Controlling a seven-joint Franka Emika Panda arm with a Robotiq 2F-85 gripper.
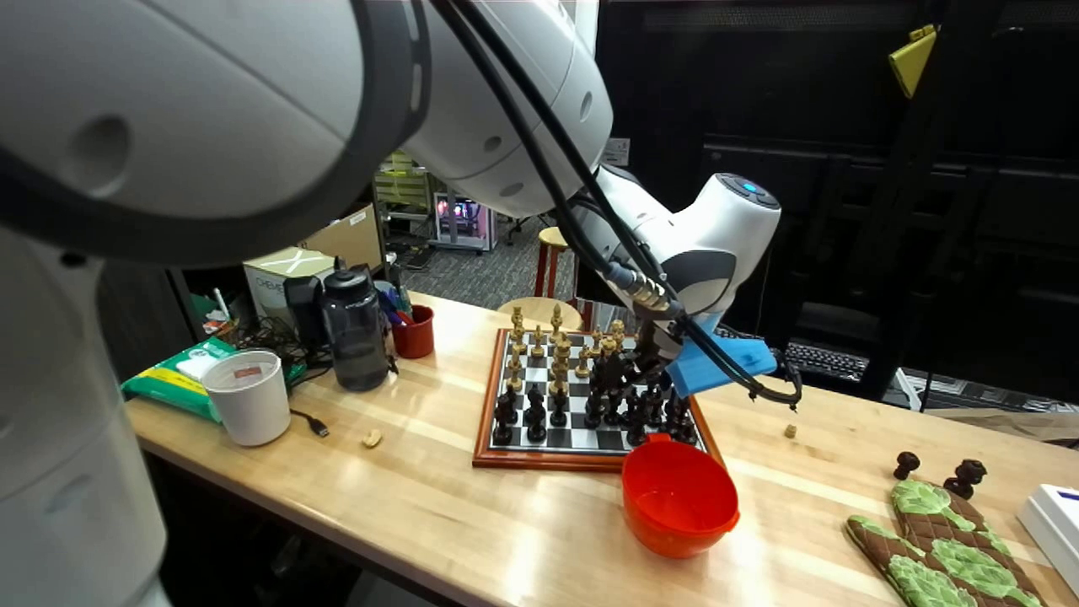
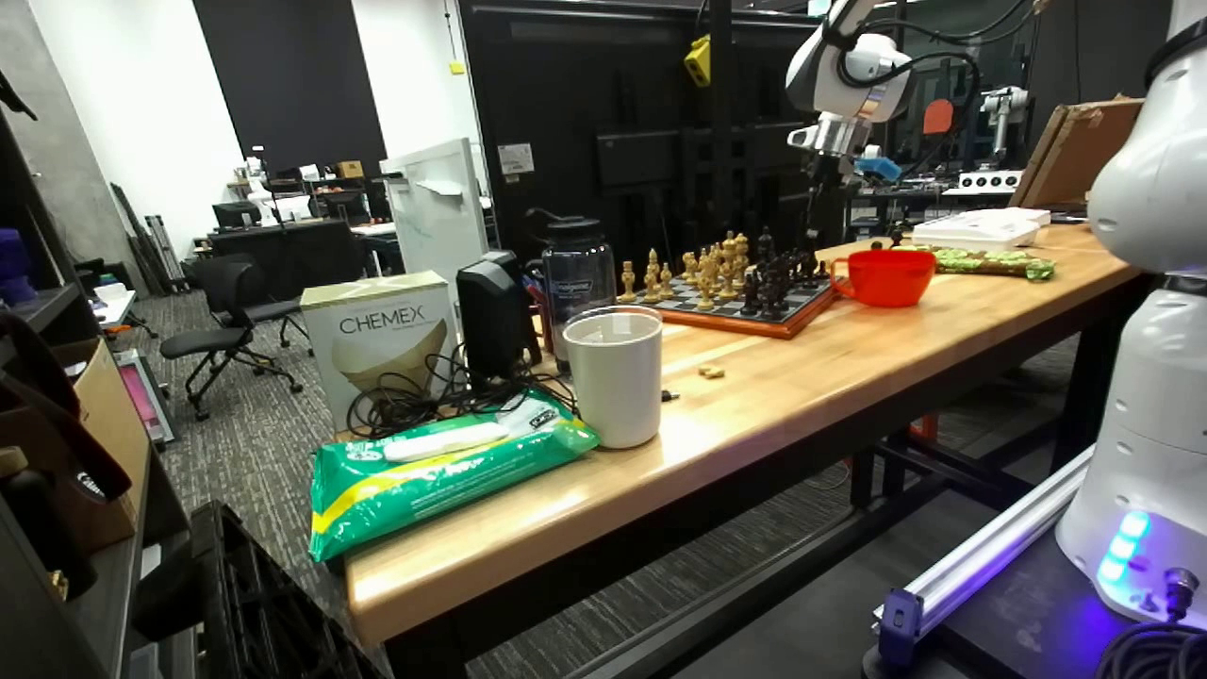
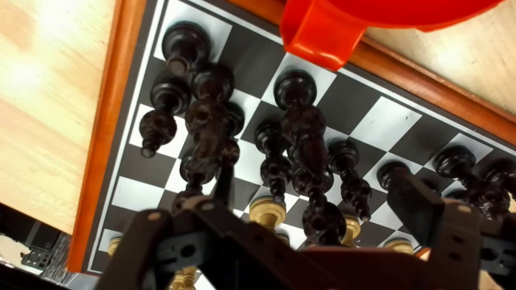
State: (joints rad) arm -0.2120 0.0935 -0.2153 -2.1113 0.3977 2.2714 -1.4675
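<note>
Presently the hand [image 3: 316, 185] hangs low over the chessboard [image 1: 548, 460], its fingers [image 3: 415, 197] spread wide apart, nothing gripped. Dark chess pieces [image 3: 269, 137] stand crowded on the chessboard around and below it; a taller dark piece [image 3: 303, 125] lines up with the gap in the wrist view. Finger against piece: contact cannot be told, the fingers being blurred and the pieces overlapping.

Light chess pieces [image 1: 560, 362] also upright on the chessboard, mostly beyond the dark ones as an exterior view has it.

Red handled bowl [image 1: 674, 539]: on the tabletop [image 1: 472, 506], just beside the chessboard; its handle reaches over the board's frame in the wrist view.

Off one side of the chessboard, well apart: quilted oven mitt [image 1: 952, 544], brown with green leaf print, two loose dark chess pieces [image 1: 965, 478] near it. Small pale object [image 1: 790, 431] between mitt and chessboard, too small to name.

Off the opposite side of the chessboard: red pen cup [image 1: 414, 339] and dark water bottle [image 1: 354, 337] nearer; white cup [image 1: 257, 413], wipes pack [image 2: 443, 481] and Chemex box [image 2: 377, 311] farther out. Small tan object [image 1: 372, 438] lies between chessboard and white cup, identity unclear.
</note>
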